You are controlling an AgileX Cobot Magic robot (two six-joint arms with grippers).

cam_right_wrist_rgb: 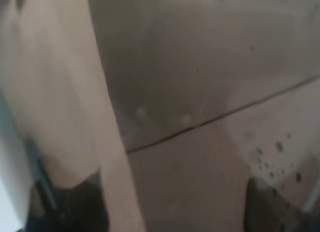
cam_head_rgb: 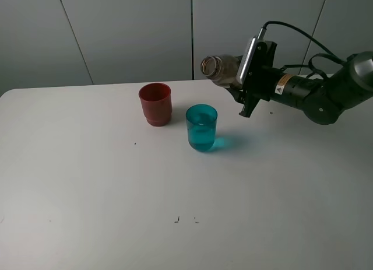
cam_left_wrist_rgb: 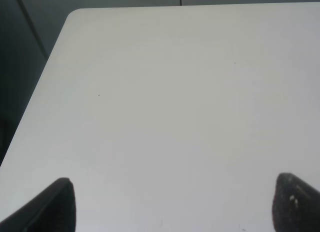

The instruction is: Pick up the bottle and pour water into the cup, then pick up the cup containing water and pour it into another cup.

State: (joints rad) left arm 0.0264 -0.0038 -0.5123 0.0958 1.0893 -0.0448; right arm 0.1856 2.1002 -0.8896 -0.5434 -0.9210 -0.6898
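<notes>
One left gripper (cam_left_wrist_rgb: 175,194) gapes by the table (cam_left_wrist_rgb: 150,91) edge; right gripper (cam_head_rgb: 245,77) clamps the bottle (cam_head_rgb: 219,69) near the cup (cam_head_rgb: 201,128).

A white matte table (cam_head_rgb: 87,194) fills most of the exterior high view, its surface plain and evenly lit. Taken from the table's middle, its rounded corner (cam_head_rgb: 7,93) lies far out at about ten o'clock, and a tiny dark speck (cam_head_rgb: 135,144) sits nearer on the same bearing. A pair of small dark marks (cam_head_rgb: 176,219) lies at six o'clock, and another fleck (cam_head_rgb: 271,112) at two o'clock. Behind the table's twelve o'clock edge stands a grey panelled wall (cam_head_rgb: 134,31), cut by a vertical seam (cam_head_rgb: 192,34) and a slanted seam (cam_head_rgb: 74,37). The left wrist view shows the same pale table top with a rounded corner and the dark wall beyond it.
</notes>
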